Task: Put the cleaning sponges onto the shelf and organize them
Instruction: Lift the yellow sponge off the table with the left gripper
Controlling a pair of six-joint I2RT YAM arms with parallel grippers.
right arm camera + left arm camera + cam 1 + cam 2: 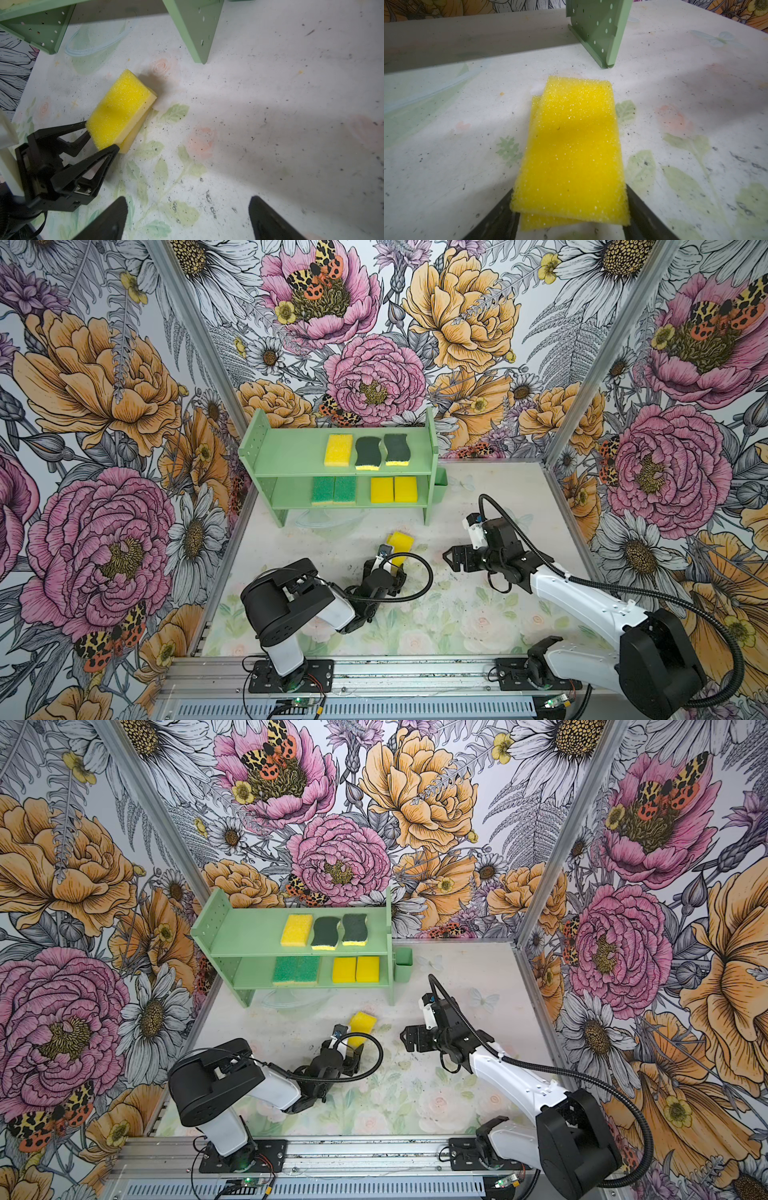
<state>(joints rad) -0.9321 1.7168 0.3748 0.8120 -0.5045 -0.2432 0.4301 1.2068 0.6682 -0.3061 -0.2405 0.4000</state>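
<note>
Down near the front, left of centre, the left gripper [101,137] sits low over the table [465,614]. Its two black fingertips are closing on opposite sides of the upper yellow sponge [122,108] at that sponge's near end, but it does not grip it yet. The upper yellow sponge lies flat on the lower yellow sponge [133,135], slightly skewed, and the lower one shows along one side and at the near end. Both rest on the table in front of the shelf [291,456], not on it.

To their right and clear of them, the right gripper [446,560] is held above the table. Its jaws stand wide apart with nothing between them, and it points left toward the stack.

Farther back, the shelf stands against the far wall. On its lower tier the left green-topped sponge [323,490] and the right green-topped sponge [344,490] touch side by side. To their right, the left yellow block [382,490] and the right yellow block [405,489] touch likewise.

On the upper tier's right half, from left to right, lie the top yellow sponge [338,450], the left wavy dark-green sponge [368,453] and the right wavy dark-green sponge [396,450]. A small green cup [440,485] hangs on the shelf's right side.
</note>
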